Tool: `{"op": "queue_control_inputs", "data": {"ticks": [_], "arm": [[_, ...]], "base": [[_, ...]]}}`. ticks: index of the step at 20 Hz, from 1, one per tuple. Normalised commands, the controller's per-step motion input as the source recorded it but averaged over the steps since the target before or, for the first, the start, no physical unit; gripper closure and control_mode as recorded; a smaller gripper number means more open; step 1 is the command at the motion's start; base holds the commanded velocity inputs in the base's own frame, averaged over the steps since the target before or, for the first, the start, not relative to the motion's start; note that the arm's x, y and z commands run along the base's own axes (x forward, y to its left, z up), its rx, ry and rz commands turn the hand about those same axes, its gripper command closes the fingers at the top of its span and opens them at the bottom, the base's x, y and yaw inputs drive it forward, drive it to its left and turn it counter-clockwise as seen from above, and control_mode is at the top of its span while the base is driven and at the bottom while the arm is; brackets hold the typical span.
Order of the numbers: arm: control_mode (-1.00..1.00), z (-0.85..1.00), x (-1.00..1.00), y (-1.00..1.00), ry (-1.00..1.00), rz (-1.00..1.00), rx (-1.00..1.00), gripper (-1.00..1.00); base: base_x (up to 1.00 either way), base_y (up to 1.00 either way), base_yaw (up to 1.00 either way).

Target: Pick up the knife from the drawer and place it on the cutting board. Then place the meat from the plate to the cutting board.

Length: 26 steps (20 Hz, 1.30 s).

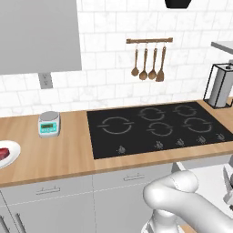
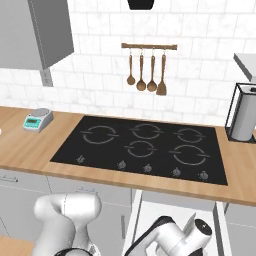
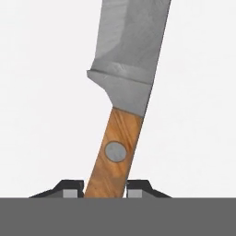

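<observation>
We see our fingertips (image 3: 69, 190) pressed on both sides of the knife (image 3: 120, 106) handle, over the open drawer's (image 2: 145, 212) white floor. Above it are the wooden counter (image 1: 59, 157) and black cooktop (image 2: 145, 145); the meat (image 1: 3, 153) lies on the plate (image 1: 13, 152), left of the scale (image 1: 49, 124).

Grey-bladed knife (image 3: 120, 78); handle apparently brown wood.

Four wooden utensils (image 1: 148, 64) are hung on one rail (image 1: 149, 41). Five burner rings (image 2: 145, 140) are counted on one cooktop (image 1: 104, 141). One scale (image 1: 49, 124), one plate (image 1: 13, 154), one meat (image 1: 3, 153) slab and one knife (image 3: 120, 97) are present.
</observation>
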Motion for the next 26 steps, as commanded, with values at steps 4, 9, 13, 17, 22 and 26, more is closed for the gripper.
{"op": "queue_control_inputs", "data": {"ticks": [4, 9, 13, 17, 22, 26], "arm": [[-1.0, 0.64, -0.41, 0.0, -0.08, 0.0, -0.02, 1.0], [-1.0, 0.73, -0.44, 0.02, 0.01, 0.0, -0.05, 1.0], [-1.0, 0.24, -0.34, 0.33, 0.06, 0.02, -0.05, 1.0], [-1.0, 0.65, -0.44, 0.48, 0.02, 0.03, 0.0, 1.0], [-1.0, 1.0, -0.2, 0.38, 0.0, 0.07, 0.0, 1.0], [-1.0, 0.97, 0.01, 0.65, -0.05, 0.13, 0.0, 1.0]], "base": [[0.0, 0.0, 0.0], [0.0, 0.0, 0.0], [0.0, 0.0, 0.0], [0.0, 0.0, 0.0], [0.0, 0.0, 0.0], [0.0, 0.0, 0.0]]}}
